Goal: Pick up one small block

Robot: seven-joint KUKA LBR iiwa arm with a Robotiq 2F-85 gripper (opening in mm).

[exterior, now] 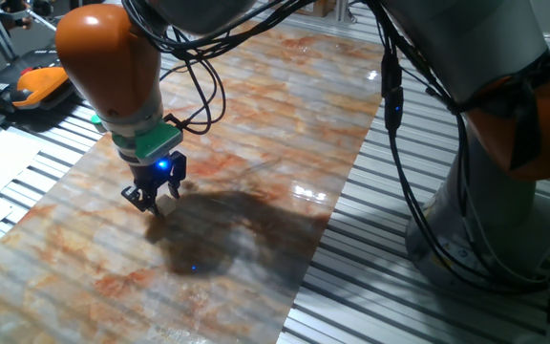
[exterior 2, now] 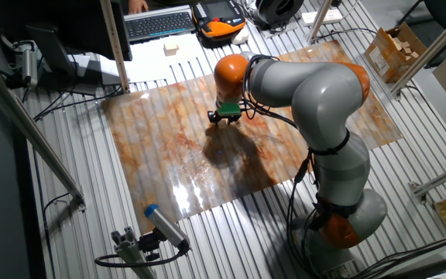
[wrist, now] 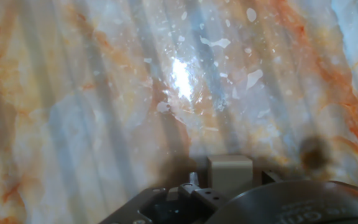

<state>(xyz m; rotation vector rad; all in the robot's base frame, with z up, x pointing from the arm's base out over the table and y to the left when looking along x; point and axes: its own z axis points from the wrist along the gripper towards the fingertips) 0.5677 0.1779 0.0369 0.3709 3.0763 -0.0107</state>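
A: Item one, small block [wrist: 230,172]: location?
B: On the marbled tabletop [exterior: 256,115], directly beneath the claw [exterior: 153,197]; visible in hand view and one fixed view.
A: Claw condition?
B: Low over the block, seemingly placed for a grasp; partly open.
A: Clearance?
B: Open tabletop all round the block; edges well apart.

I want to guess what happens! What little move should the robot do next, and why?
Probably close the pincer on the block. In the hand view the small block sits right at the pincer, seemingly between its fingers, low over the marbled sheet. It isn't gripped yet.
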